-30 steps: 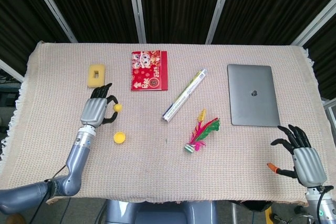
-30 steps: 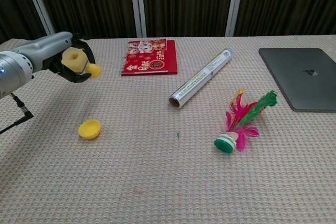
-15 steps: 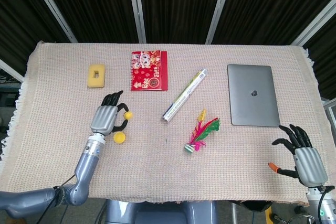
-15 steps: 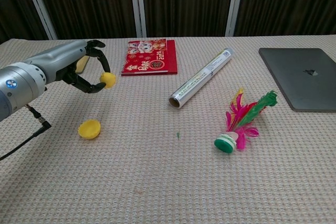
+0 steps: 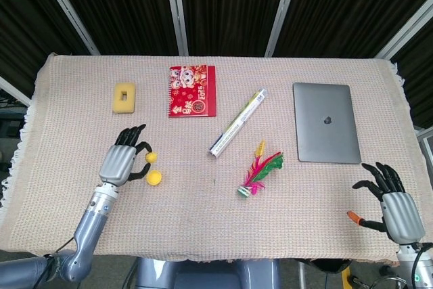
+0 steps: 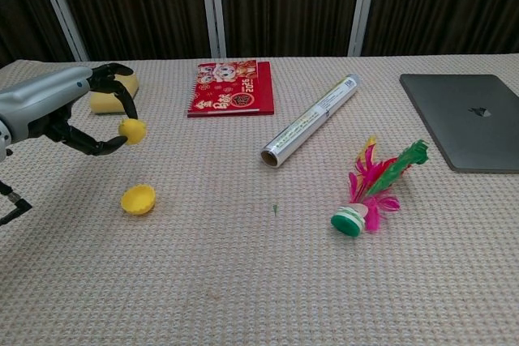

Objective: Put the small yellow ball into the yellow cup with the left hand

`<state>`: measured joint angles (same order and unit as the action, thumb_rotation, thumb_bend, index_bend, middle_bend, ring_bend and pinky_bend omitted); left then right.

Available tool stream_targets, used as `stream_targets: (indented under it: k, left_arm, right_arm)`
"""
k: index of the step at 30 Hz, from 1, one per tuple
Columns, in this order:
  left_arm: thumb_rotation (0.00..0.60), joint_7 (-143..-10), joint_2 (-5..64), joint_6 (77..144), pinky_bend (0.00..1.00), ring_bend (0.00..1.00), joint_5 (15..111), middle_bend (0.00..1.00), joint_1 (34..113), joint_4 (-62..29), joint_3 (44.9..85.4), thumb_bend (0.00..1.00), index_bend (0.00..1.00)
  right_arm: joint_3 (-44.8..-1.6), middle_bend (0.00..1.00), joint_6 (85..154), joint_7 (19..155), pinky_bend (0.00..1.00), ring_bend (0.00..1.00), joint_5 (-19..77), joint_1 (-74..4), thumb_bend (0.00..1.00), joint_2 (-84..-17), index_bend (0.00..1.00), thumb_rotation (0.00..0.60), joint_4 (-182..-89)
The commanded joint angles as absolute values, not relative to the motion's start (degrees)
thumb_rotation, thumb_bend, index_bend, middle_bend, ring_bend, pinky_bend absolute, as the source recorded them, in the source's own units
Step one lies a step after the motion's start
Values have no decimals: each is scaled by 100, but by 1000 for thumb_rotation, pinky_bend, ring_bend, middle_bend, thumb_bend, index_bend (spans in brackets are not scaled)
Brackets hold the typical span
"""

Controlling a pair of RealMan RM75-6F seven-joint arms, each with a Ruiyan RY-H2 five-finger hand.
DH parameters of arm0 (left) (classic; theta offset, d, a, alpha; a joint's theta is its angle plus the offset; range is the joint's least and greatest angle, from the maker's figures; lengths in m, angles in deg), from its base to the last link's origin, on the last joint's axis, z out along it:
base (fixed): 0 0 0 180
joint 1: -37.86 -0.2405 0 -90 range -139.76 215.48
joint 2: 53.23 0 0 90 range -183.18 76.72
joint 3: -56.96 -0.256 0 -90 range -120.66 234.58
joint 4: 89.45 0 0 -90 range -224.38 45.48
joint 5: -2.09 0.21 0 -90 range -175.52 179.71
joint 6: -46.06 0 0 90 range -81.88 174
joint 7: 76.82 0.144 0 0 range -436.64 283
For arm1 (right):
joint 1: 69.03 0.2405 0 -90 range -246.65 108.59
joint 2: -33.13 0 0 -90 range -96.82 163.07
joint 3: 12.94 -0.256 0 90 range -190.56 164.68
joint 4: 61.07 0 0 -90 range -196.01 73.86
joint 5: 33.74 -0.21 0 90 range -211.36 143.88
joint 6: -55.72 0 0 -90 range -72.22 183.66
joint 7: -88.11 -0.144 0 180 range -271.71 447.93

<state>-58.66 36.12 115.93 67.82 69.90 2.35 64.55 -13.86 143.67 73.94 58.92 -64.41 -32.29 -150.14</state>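
My left hand [image 5: 122, 162] [image 6: 87, 111] hovers above the table at the left and pinches the small yellow ball [image 5: 151, 157] [image 6: 132, 129] between thumb and a finger. The low yellow cup [image 5: 155, 178] [image 6: 139, 198] stands on the cloth just below and slightly right of the ball, apart from it. My right hand [image 5: 393, 201] is at the table's front right corner with its fingers spread and nothing in them; the chest view does not show it.
A yellow sponge [image 5: 124, 97] and a red notebook [image 5: 192, 91] lie at the back left. A foil roll [image 5: 237, 122], a feather shuttlecock [image 5: 258, 170] and a grey laptop [image 5: 325, 131] occupy the middle and right. A small orange cover sits on the tip of my right thumb.
My left hand has swung with the ball first right, then back left and nearer the front edge, ending over the cup's area. The right hand barely shifted.
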Motion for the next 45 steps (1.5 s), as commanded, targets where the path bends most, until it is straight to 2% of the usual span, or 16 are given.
stream_targets:
  k: [1,23,35,41,45]
  left_arm:
    - [600,-5995,3615,11627,0,0,6895,0,6893,133,6368,414,469]
    - [600,-6281,3581,11773,0,0,7212,0,6518,83,6223,413,471]
    - [600,-6097,3837,12162,0,0,6894,0,6179,-68,6341,414,475]
    - [600,-6242,3824,12318,0,0,6733,0,5993,191,6473,415,493]
    - [600,-6094,3805,12282,0,0,6867,0,6019,266,6416,414,496]
  right_arm:
    - [-1387,113,14355,7388,0,17,5889,-6435,0,-3229,406,600,-15015]
    - [-1381,112,14374,7375,0,20,5916,-6447,0,-3221,406,600,-15037]
    - [-1375,112,14382,7348,0,22,5937,-6449,0,-3219,406,600,-15016]
    - [-1379,112,14369,7373,0,22,5934,-6442,0,-3227,406,600,-15030]
    - [-1384,112,14376,7375,0,22,5929,-6444,0,-3226,406,600,-15045]
